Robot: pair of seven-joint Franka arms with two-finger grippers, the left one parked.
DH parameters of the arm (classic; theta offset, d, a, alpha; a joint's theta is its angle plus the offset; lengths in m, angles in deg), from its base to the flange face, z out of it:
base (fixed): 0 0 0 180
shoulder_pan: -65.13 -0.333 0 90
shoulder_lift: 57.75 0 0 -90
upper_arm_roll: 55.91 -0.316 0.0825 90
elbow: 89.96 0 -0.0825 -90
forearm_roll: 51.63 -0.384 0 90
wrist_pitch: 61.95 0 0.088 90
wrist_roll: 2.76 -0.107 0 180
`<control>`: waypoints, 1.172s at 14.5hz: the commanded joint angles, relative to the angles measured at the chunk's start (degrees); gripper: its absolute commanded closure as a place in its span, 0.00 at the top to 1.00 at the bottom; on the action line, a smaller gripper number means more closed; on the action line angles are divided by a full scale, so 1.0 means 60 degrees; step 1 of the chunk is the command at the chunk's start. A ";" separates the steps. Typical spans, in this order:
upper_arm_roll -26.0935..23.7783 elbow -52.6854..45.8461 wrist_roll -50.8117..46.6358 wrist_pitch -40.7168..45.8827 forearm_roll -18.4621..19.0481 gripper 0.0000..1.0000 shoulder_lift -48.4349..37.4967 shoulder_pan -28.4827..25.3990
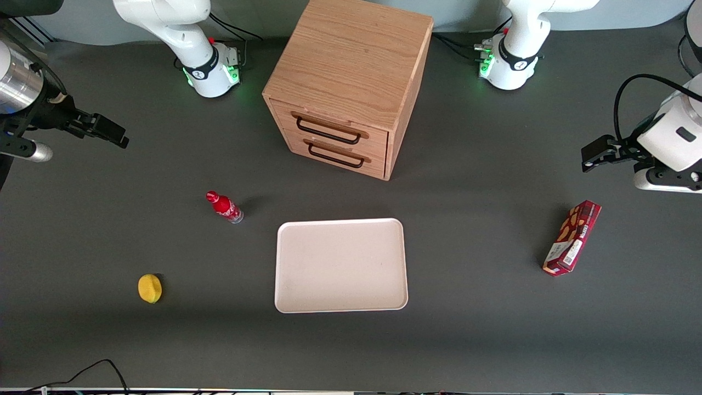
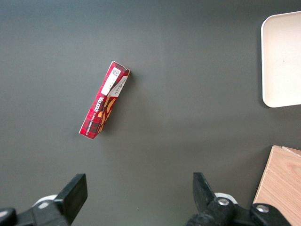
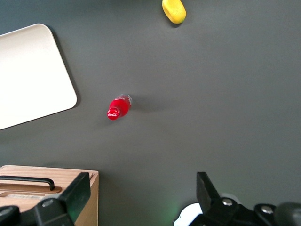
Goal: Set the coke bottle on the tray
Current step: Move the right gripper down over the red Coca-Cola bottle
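The coke bottle, small and red with a red cap and a clear base, stands upright on the dark table. It is beside the tray's corner, toward the working arm's end, apart from the tray. It also shows in the right wrist view. The tray is large, flat and cream-white with nothing on it; it also shows in the right wrist view. My right gripper hangs open and holds nothing, above the table at the working arm's end. It is farther from the front camera than the bottle and well apart from it. The wrist view shows the gripper with its jaws wide apart.
A wooden two-drawer cabinet stands farther from the front camera than the tray, drawers shut. A yellow lemon lies nearer the camera than the bottle. A dark red snack box lies toward the parked arm's end.
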 commanded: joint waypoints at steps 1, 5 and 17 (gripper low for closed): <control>0.0030 -0.0577 0.0051 0.0506 -0.0156 1.00 0.0314 -0.0063; -0.0043 -0.0592 0.0938 0.0683 -0.0113 1.00 0.0357 -0.0092; -0.1405 0.5176 -0.0285 -0.6620 -0.0098 1.00 0.0794 -0.0107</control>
